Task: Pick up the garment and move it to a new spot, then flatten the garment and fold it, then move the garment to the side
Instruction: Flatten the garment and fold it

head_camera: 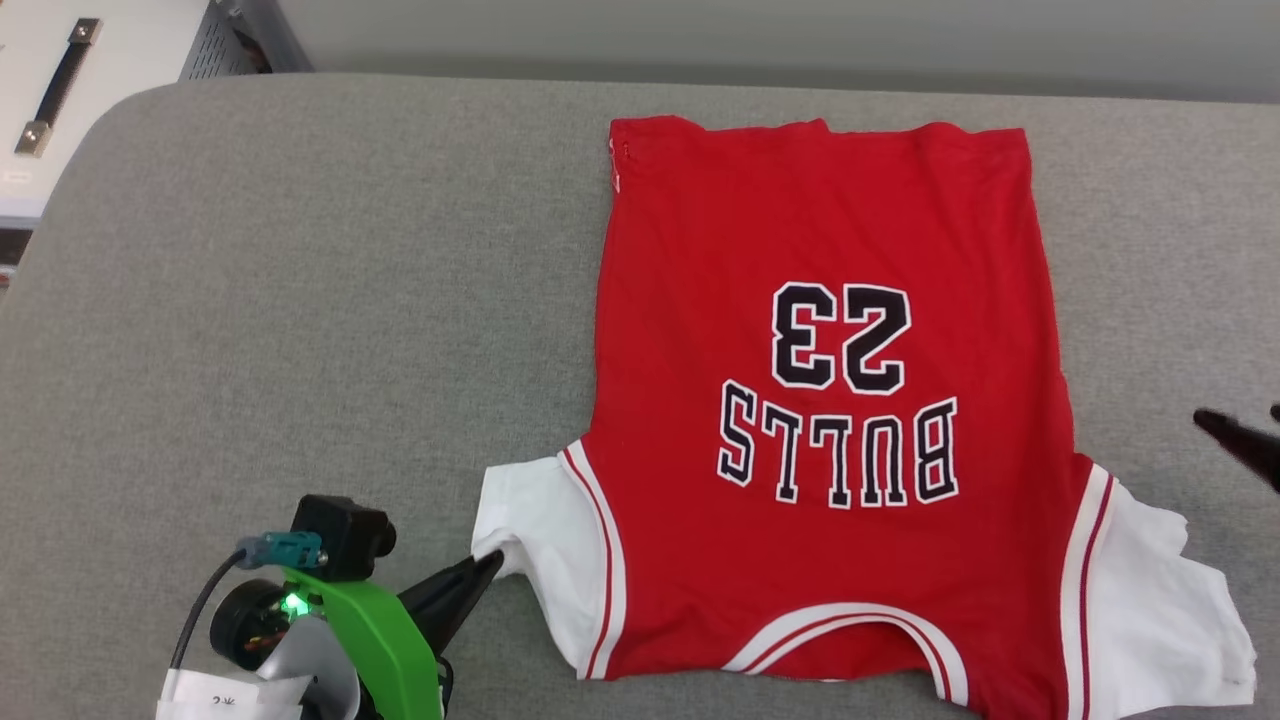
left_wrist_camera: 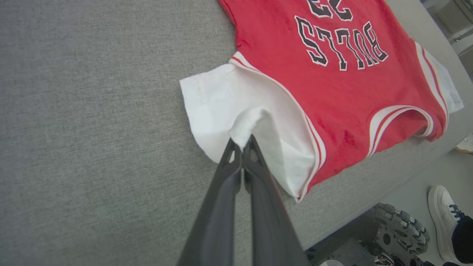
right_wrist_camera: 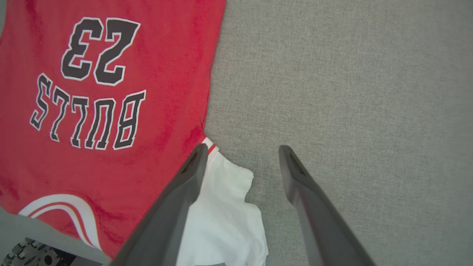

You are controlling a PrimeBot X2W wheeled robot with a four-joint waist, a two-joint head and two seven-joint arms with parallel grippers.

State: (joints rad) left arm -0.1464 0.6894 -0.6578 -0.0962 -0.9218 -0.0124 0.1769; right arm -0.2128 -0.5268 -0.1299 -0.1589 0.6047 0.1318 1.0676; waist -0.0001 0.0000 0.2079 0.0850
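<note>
Evidently the flattening step is in hand. The garment (head_camera: 820, 250), a red soft jersey T-shirt with white short sleeves and a black-and-white print (head_camera: 835, 400), lies spread print-up on the right half of the grey woven-fabric tabletop (head_camera: 300, 300), with its striped collar (head_camera: 850, 625) nearest the robot. The left hand (left_wrist_camera: 242, 142) is clenched on a pinch of the white left sleeve (left_wrist_camera: 218, 96), and a small peak of cloth rises where the dark fingers meet. The right hand (right_wrist_camera: 242, 149) is released and holds nothing. One of its fingers is over the rumpled right sleeve (right_wrist_camera: 225, 214), the other over bare tabletop.

To do this well, I judge the right hand should come down and nip its sleeve's outer hem. Both hands should then draw outward, low and evenly, so the shoulders stretch without dragging the body askew. The jersey looks thin, limp and slightly fuzzy, so it will likely bunch if pushed and slide readily over the coarse, matte weave. The body lies smooth and nearly rectangular, while the right sleeve's edge is wavy and creased.
</note>
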